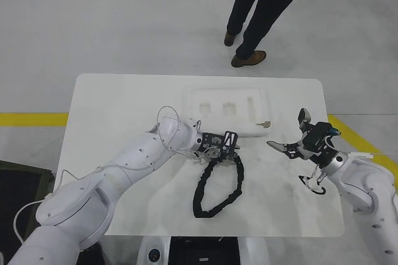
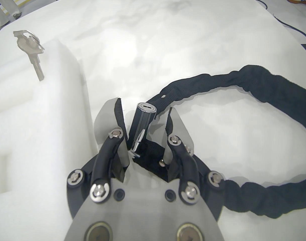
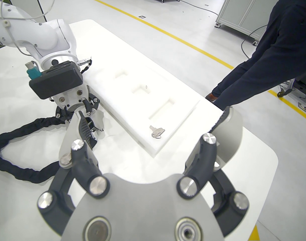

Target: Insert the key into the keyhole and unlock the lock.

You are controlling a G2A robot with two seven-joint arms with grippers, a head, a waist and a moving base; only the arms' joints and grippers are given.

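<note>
While spread left gripper (image 2: 144,106) straddles lock cylinder (image 2: 142,124), key (image 3: 156,132) lies near spread right gripper (image 3: 153,114).

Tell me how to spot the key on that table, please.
Start at the white table, then find the white foam block toward its far side. The key lies flat on the block's corner nearest the open right gripper. It is small and silvery, unlike the black chain lock beside the block.
</note>
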